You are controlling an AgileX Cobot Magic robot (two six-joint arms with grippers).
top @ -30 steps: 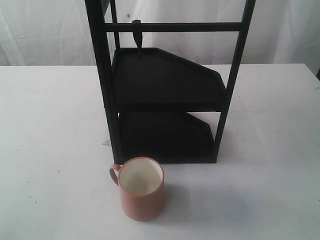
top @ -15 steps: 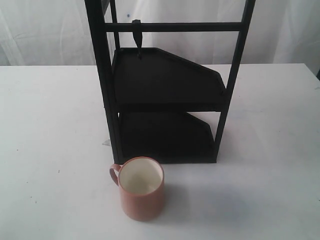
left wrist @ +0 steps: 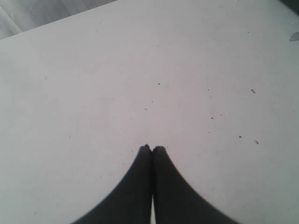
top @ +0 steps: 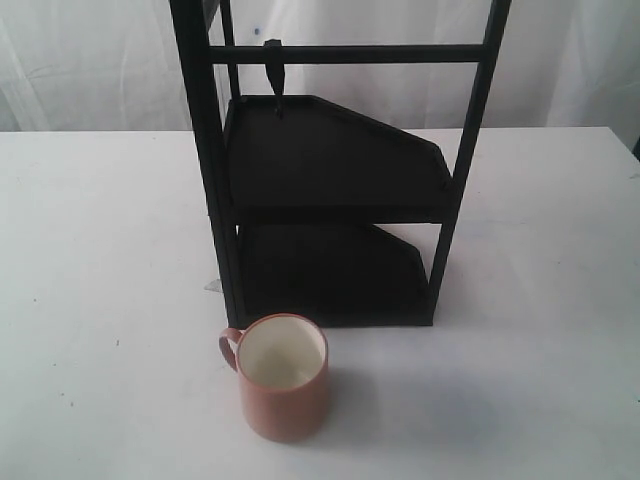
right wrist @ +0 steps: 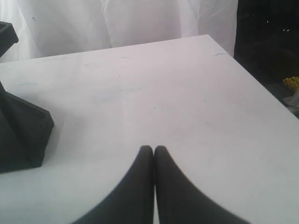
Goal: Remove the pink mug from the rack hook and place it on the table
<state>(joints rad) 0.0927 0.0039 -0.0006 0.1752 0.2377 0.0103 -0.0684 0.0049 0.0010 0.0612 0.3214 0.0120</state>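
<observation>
Exterior view: the pink mug (top: 285, 375) is standing upright on the tabletop (top: 100, 250), mouth up. It sits just in front of the left post of the rack (top: 205, 200), handle pointing back-left. The rack hook (top: 273, 75) up on the thin bar is bare. Neither arm shows here, so nothing's crowding the mug. To me the set-down looks done, and the only job left is not undoing it.

Left wrist view: the left tool (left wrist: 152, 148) has its two fingers pressed together with nothing between them, over bare speckled tabletop. No mug in sight (so from here I can't tell how far off it is).

Right wrist view: the right tool (right wrist: 153, 148) is likewise pinched closed and empty, with a corner of the rack nearby. If either arm moves, I'd take it up and away from the rack, slowly, so it clips neither post nor mug.
</observation>
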